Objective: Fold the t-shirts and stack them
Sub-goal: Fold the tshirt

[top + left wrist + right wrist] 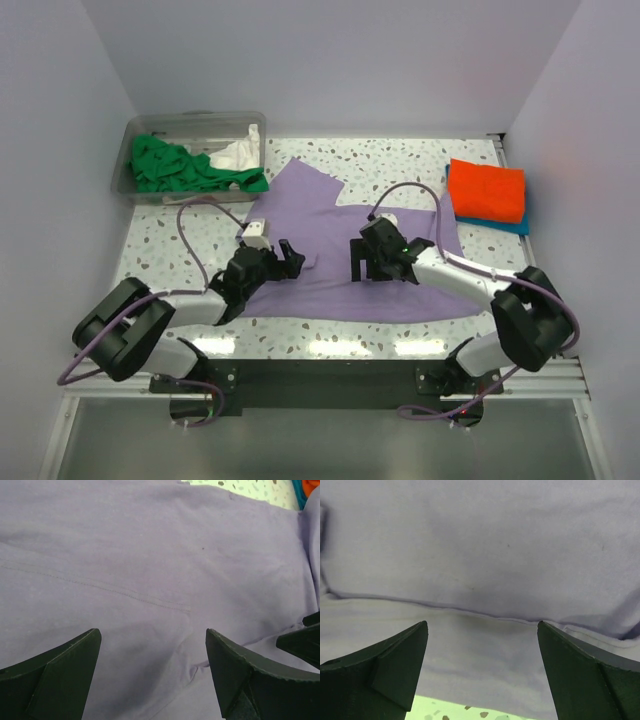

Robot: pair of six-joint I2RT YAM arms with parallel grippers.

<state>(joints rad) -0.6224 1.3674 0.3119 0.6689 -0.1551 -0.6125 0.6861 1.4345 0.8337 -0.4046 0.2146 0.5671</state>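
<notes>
A lavender purple t-shirt (pixel 340 250) lies spread on the table's middle; it fills the left wrist view (pixel 150 555) and the right wrist view (pixel 480 540), where a folded edge runs across. My left gripper (pixel 291 256) is open and empty just above its left part (pixel 152 650). My right gripper (pixel 362 264) is open and empty above its middle, near the front hem (pixel 482 650). A folded orange t-shirt (pixel 486 190) lies on a blue one (pixel 519 225) at the right. Green (pixel 185 168) and white (pixel 240 153) t-shirts lie in the tub.
A clear plastic tub (pixel 132 150) stands at the back left. The speckled table (pixel 170 250) is walled on three sides. Purple cables loop over both arms.
</notes>
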